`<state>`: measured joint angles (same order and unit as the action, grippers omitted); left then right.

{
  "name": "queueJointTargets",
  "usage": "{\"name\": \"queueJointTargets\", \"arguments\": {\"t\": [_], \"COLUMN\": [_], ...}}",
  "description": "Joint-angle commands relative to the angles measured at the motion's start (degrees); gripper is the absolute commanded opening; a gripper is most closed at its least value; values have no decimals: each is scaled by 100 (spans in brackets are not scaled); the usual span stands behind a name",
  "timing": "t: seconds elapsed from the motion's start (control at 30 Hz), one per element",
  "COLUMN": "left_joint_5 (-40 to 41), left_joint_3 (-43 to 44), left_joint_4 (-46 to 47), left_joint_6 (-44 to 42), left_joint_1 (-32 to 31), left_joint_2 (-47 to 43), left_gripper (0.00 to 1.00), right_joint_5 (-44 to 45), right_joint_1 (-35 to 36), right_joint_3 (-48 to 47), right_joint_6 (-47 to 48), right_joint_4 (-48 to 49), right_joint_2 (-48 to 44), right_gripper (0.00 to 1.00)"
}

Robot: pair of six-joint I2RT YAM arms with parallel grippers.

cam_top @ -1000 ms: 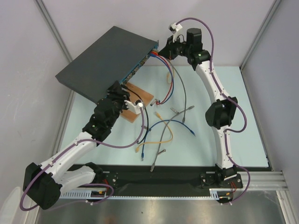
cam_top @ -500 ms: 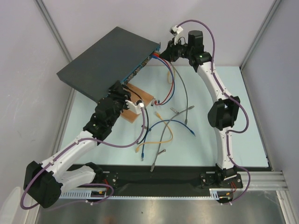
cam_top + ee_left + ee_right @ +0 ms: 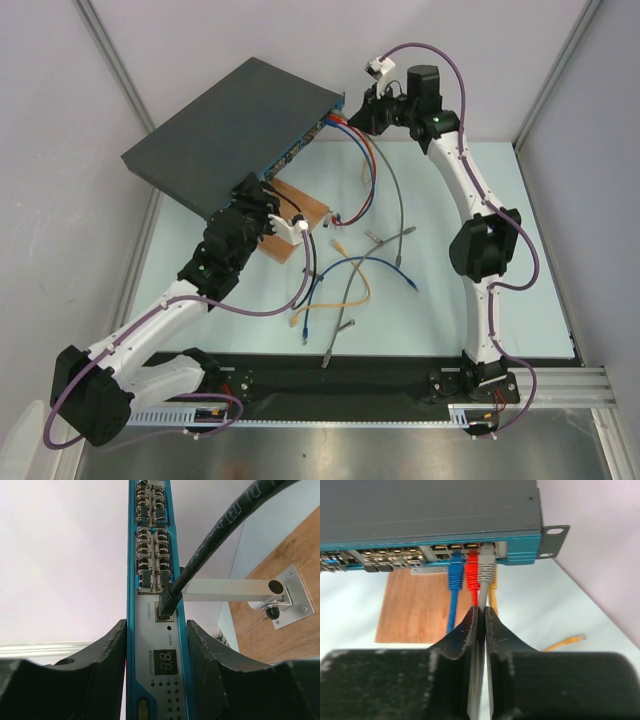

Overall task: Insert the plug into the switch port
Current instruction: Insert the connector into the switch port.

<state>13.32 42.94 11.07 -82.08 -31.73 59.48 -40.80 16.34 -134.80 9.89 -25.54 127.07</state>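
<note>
Labels CONSOLE and RESET on switch [image 3: 156,647] face

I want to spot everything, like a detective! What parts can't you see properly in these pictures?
Grey plug: right wrist view; its own body hides whether it sits fully in the port.
Switch front: left wrist view; top and bottom edges cut off its ends.
Port labels: top view; too small.
Yellow cable: right wrist view; mostly behind the grey plug.
</note>
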Motion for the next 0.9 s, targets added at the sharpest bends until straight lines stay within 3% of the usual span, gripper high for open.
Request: {"name": "queueJointTargets", "arguments": {"t": [0.0, 0.07, 0.5, 0.53, 0.6, 0.63, 0.67, 0.7, 0.73, 0.87], "left_joint_5": [1181, 1181, 1226, 1234, 1147, 911, 805, 664, 480, 129], "left_joint_3": [57, 48, 109, 153, 267, 407, 469, 539, 627, 979], "left_joint_4": [-826, -826, -931, -975, -1369, -1545, -1877, -2028, -2134, -2617], "left_joint_6": [17, 26, 175, 323, 569, 893, 1052, 1202, 1465, 2134], "left_joint_1": [193, 176, 175, 175, 175, 175, 175, 175, 167, 158], "left_joint_2": [-139, -130, -130, -147, -226, -279, -332, -437, -499, -639], "left_gripper": [0, 0, 1, 5, 23, 34, 51, 57, 68, 85], "right_joint_5": [89, 133, 459, 424, 274, 257, 187, 169, 160, 125], "right_joint_1": [-139, -131, 133, 133, 89, 54, 28, -34, -69, -218], "right_joint_3": [68, 103, -380, -371, -249, -161, -56, 163, 278, 788], "right_joint_6": [285, 356, -382, -383, -348, -339, -339, -365, -374, -321], "right_joint_4": [-346, -320, 778, 726, 534, 480, 410, 375, 322, -73], "right_joint_2": [-463, -446, -59, -85, -243, -322, -532, -638, -752, -1376], "right_gripper": [7, 0, 0, 4, 15, 27, 33, 37, 49, 66]}}
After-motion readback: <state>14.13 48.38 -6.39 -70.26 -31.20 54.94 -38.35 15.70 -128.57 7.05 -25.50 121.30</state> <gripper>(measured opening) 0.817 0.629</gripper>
